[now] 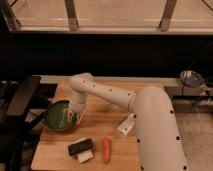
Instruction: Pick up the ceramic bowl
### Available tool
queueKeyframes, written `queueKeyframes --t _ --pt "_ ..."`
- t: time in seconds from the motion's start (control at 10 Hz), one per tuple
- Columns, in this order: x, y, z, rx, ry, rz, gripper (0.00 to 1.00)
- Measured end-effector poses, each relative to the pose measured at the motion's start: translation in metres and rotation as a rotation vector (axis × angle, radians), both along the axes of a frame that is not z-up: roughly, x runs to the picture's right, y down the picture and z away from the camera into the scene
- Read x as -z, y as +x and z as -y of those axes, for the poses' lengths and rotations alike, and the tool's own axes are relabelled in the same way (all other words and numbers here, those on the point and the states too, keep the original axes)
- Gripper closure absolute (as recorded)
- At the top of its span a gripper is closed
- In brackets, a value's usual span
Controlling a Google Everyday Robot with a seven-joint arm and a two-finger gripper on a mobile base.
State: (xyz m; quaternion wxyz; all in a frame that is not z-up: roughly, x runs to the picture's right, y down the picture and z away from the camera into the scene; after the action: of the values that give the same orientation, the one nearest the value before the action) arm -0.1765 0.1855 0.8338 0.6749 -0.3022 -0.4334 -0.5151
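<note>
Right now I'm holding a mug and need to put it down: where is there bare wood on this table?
The far strip of the wooden table, behind the white arm, is bare. So is the near-left corner, left of the dark rectangular packet. The left-middle is crowded: the claw sits at the glossy dark-green ceramic bowl. The orange carrot-shaped item and the white packet fill the near middle.

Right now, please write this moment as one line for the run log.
phase: grasping | gripper: at ceramic bowl's right rim | bowl: on wooden table, left side | nearby: carrot, dark packet

Gripper (71, 116) down inside ceramic bowl (57, 116), left part of wooden table (60, 157); carrot (106, 149) nearby.
</note>
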Motion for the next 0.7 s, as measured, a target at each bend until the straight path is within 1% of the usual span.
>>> queueKeyframes --t 0.1,0.2,0.3,0.5,0.7 --pt "0.000 -0.001 0.000 0.000 0.000 0.009 0.68" --pt "0.002 0.000 0.003 -0.004 0.002 0.019 0.78" --pt "0.005 0.001 0.009 -0.014 0.007 0.025 0.85" --pt "0.007 -0.002 0.012 -0.017 0.009 0.039 0.86" --pt "0.012 -0.001 0.020 -0.024 0.013 0.053 0.86"
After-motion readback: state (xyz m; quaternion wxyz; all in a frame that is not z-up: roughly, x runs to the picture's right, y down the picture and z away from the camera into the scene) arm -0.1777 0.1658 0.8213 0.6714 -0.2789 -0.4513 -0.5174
